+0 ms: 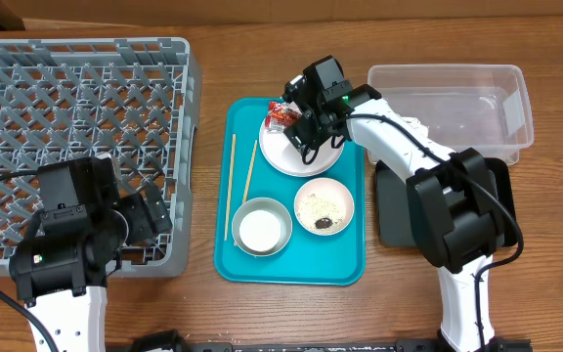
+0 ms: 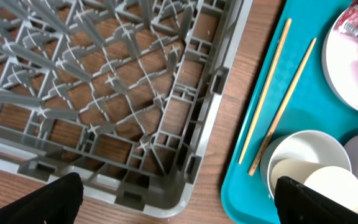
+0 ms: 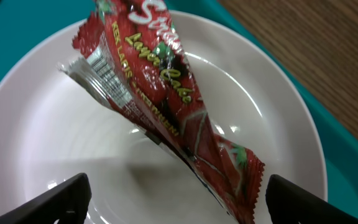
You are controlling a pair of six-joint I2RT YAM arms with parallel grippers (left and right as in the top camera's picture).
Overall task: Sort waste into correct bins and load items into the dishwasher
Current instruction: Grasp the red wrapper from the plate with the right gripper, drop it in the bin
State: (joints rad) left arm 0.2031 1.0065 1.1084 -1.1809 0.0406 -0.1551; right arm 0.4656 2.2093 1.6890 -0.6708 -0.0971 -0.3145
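Note:
The red-and-white wrapper (image 3: 166, 93) lies on the white plate (image 3: 55, 137) on the teal tray. My right gripper (image 3: 179, 202) is open just above the plate, a finger on each side of the wrapper's lower end; overhead it (image 1: 308, 127) sits beside the wrapper (image 1: 281, 115). Two chopsticks (image 1: 231, 186) lie left of the plate (image 1: 296, 156). The white bowl (image 1: 262, 227) holds something white. The pink bowl (image 1: 324, 207) holds rice and a brown lump. My left gripper (image 2: 179, 205) is open and empty over the dish rack's (image 2: 104, 93) front right corner. No napkin shows.
The teal tray (image 1: 296, 269) lies mid-table. The clear tub (image 1: 457, 98) stands at the back right, with the black tray (image 1: 391, 210) in front of it, partly under my right arm. The dish rack (image 1: 76, 98) fills the left side.

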